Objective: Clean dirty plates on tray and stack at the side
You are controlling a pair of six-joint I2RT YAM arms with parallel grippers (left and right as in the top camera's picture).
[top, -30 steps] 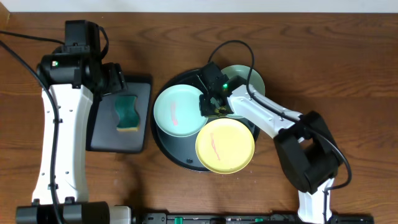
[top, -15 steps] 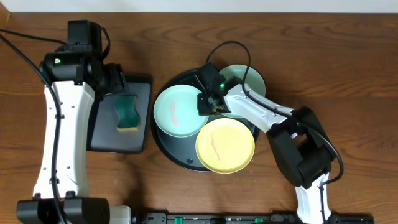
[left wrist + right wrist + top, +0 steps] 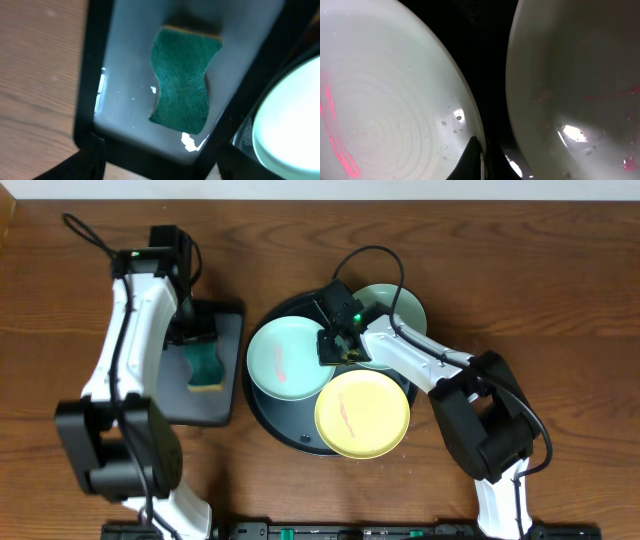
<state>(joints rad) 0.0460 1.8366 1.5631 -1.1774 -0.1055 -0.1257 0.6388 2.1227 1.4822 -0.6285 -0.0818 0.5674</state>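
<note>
Left gripper [image 3: 159, 156] swings in over grey tray [image 3: 226, 375], jaws wide above sponge [image 3: 183, 82]. Right gripper [image 3: 338, 348] unmoved at mint plate [image 3: 283, 362] rim; grip unclear.

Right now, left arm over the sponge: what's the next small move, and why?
Probably lower the left gripper onto the sponge and close: it looks open, the sponge lies untouched on the grey tray, and the mint plate shows a red smear.
</note>
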